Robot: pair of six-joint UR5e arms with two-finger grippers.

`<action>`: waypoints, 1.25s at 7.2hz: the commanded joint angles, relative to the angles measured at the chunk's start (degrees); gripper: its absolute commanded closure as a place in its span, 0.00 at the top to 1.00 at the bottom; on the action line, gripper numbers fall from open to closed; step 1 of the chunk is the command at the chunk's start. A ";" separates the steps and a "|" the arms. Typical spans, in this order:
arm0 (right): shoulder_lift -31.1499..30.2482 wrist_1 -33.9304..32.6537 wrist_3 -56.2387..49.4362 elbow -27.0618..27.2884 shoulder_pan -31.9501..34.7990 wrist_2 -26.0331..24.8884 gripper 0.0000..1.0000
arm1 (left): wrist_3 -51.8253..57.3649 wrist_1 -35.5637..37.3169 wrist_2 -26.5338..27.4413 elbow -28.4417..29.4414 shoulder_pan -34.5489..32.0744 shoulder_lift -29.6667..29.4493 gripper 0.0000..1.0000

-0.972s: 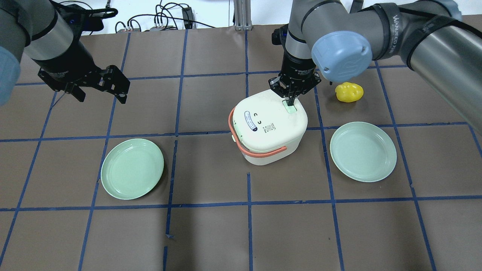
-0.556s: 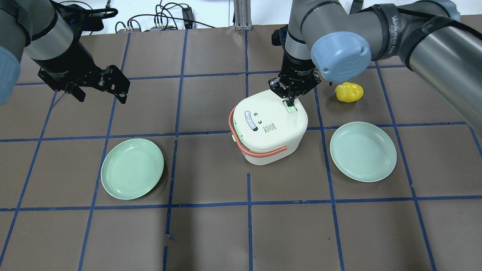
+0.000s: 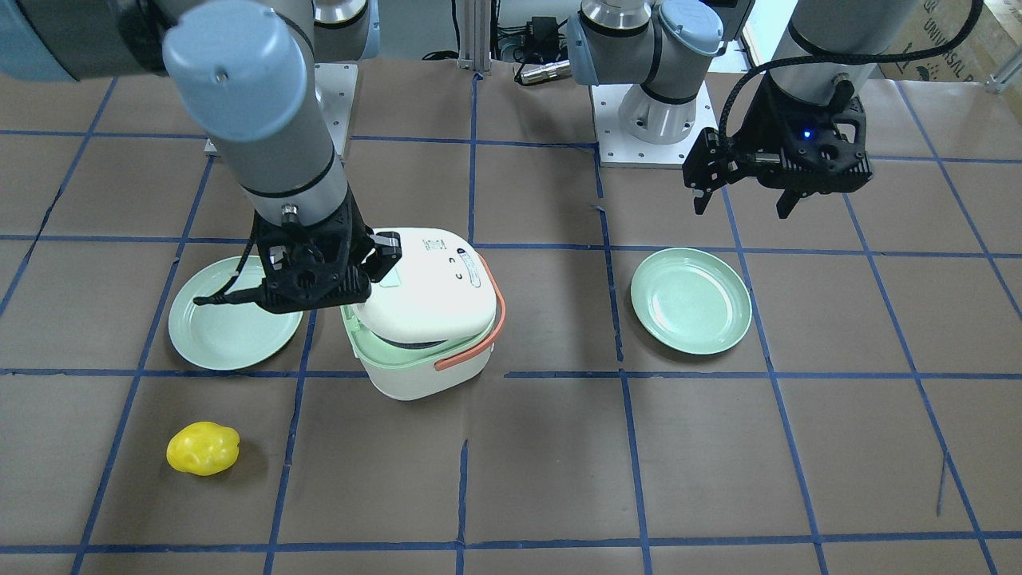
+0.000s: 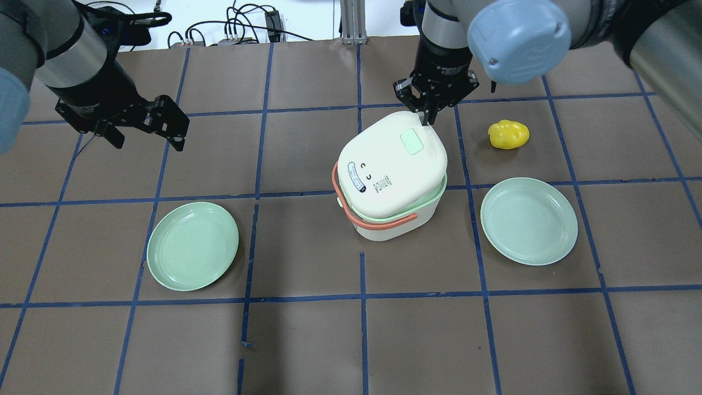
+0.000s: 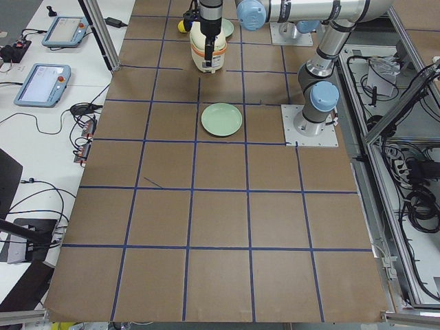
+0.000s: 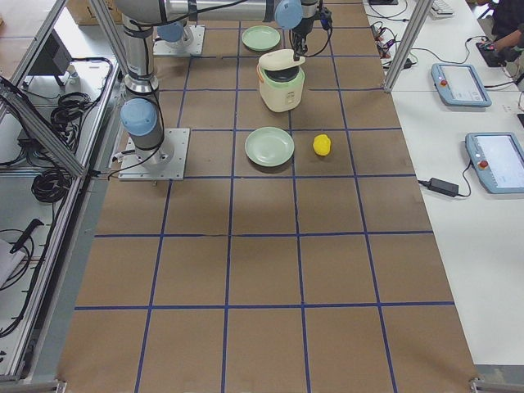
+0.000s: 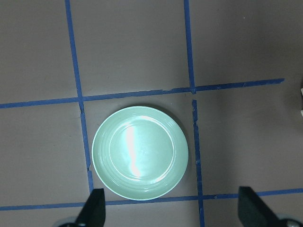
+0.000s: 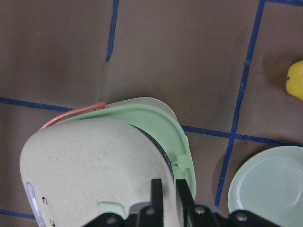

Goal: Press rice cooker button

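Observation:
The white rice cooker (image 4: 384, 225) with an orange handle stands mid-table. Its lid (image 4: 384, 164) is sprung up and tilted, showing the green inner rim (image 3: 363, 343). The pale green button (image 4: 412, 144) on the lid is uncovered. My right gripper (image 4: 426, 119) is shut and empty, just above the lid's far edge; in the right wrist view (image 8: 168, 189) its fingers hang over the raised lid (image 8: 94, 161). My left gripper (image 4: 148, 141) is open and empty, far to the left, above a green plate (image 7: 139, 152).
Two green plates lie on the table, one on the left (image 4: 192, 246) and one on the right (image 4: 528, 220) of the cooker. A yellow lumpy object (image 4: 509, 134) lies behind the right plate. Blue tape lines grid the brown table.
My right gripper has lifted off the button and drawn back toward the far edge. The cooker lid has popped open and tilted up. The left arm has not moved.

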 commanded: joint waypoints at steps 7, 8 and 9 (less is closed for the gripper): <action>-6.07 6.05 -0.39 -1.59 -10.50 0.56 1.00 | 0.00 0.00 0.00 0.00 0.00 0.00 1.00; -5.98 6.05 -0.39 -1.59 -10.50 0.57 1.00 | 0.00 0.00 0.00 0.00 0.00 0.00 1.00; -6.07 6.14 -0.30 -1.59 -10.50 0.57 1.00 | 0.00 0.00 0.00 0.00 0.00 0.00 1.00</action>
